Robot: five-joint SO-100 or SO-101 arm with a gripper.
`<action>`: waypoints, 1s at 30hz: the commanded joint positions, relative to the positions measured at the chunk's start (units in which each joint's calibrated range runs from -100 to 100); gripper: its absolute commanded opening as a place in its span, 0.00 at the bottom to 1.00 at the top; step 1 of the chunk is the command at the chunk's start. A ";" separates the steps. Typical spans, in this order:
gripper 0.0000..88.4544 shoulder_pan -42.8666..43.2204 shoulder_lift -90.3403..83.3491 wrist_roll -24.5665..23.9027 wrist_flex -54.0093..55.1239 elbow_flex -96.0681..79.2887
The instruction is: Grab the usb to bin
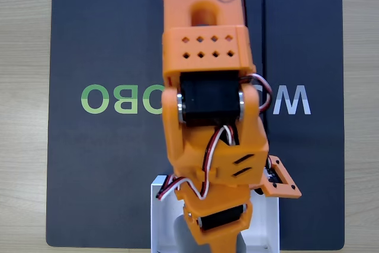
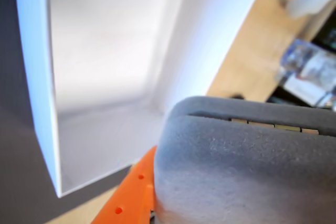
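The white bin (image 2: 105, 77) stands open with a bare inside in the wrist view. Just over its corner, the pincer (image 2: 157, 203) holds the grey usb (image 2: 247, 177), above the dark mat (image 1: 106, 164).

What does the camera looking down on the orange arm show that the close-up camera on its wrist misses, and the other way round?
The fixed view shows part of the orange arm stretched over a dark mat with green and white lettering. The wrist view shows the grey usb up close, held beside an orange finger, plus the wooden table and blurred clutter beyond it. Both show the white bin, open-topped, with the gripper over it.
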State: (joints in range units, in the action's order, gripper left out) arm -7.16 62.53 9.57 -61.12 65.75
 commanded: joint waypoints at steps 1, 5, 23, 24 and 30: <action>0.13 0.85 -1.70 1.32 1.19 0.02; 0.13 1.02 -1.70 2.74 0.93 -0.07; 0.42 1.94 -6.03 3.10 1.54 -3.60; 0.43 2.11 -6.71 3.10 1.54 -4.59; 0.50 2.70 -9.33 3.10 1.19 -8.75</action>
State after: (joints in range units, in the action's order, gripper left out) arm -4.42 58.28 12.61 -60.43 57.16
